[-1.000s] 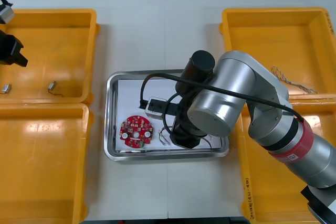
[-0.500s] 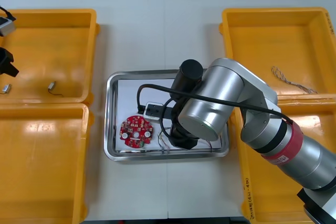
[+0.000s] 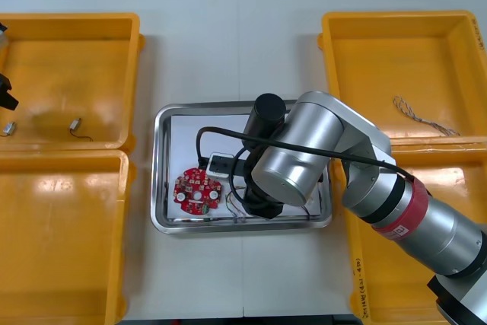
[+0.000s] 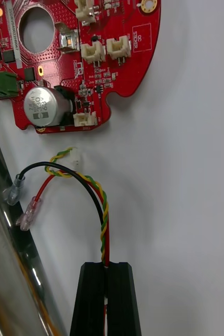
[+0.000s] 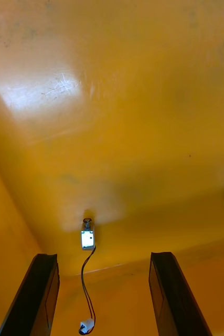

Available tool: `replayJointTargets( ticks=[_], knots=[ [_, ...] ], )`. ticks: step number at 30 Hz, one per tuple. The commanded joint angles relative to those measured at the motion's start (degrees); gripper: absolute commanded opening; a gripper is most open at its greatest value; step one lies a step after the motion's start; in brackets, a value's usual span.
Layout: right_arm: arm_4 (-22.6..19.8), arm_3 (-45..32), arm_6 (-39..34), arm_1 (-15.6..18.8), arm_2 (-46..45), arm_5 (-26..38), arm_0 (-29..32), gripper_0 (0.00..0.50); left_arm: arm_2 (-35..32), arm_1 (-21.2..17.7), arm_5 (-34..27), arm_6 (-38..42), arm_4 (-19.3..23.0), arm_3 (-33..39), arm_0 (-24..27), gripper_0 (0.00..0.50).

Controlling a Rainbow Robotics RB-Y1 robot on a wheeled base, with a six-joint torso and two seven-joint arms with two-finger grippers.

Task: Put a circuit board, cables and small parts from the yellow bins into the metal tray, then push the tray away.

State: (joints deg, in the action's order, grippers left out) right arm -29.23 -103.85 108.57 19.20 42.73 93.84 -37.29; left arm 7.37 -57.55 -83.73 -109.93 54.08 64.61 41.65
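Closer, right tool (image 4: 105, 266) grips cable (image 4: 102, 210), left tool (image 5: 103, 256) over small part (image 5: 87, 239)

The circuit board (image 3: 195, 192) lies in the tray (image 3: 183, 131), cable (image 4: 104, 210) beside it (bins (image 3: 76, 58) flank both sides).

On the light table (image 3: 237, 43) sit four yellow bins (image 3: 68, 249) flanking a metal tray (image 3: 157, 180)

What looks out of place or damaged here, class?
Nothing stands out. The circuit board lies flat in the tray, the right gripper pinches a cable beside it, and the open left gripper hangs over a small metal part.
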Motion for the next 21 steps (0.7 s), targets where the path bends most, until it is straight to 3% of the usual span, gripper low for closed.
replayJointTargets(
  ticks=[1, 11, 12, 15, 18, 21],
  knots=[
    [1.98, -0.3, 3.22, -1.27, 2.71, -1.02, -2.09, 0.0, 1.06, -3.0, 1.11, -10.13, -1.26, 0.51, 0.53, 0.5],
    [1.54, -0.38, 4.01, -1.27, 2.71, -1.02, -2.09, 0.008, 1.06, -2.92, 1.2, -10.04, -1.88, 0.51, -1.14, 0.5],
    [1.63, -0.3, 4.19, -1.27, 2.71, -1.02, -2.18, 0.099, 1.15, -2.92, 1.11, -9.87, -1.88, 0.51, -1.31, 0.5],
    [1.8, -0.38, 4.37, -1.27, 2.71, -1.11, -2.18, 0.24, 1.06, -3.0, 1.11, -9.43, -1.88, 0.51, -1.93, 0.5],
    [1.63, -0.3, 4.81, -1.01, 2.71, -1.46, -2.18, 0.429, 0.8, -3.0, 1.38, -8.81, -2.05, 0.51, -2.89, 0.5],
    [1.36, -0.38, 4.89, -0.74, 2.71, -1.9, -2.18, 0.5, -0.87, -3.0, 1.55, -8.28, -2.14, 0.51, -4.39, 0.5]
  ],
)
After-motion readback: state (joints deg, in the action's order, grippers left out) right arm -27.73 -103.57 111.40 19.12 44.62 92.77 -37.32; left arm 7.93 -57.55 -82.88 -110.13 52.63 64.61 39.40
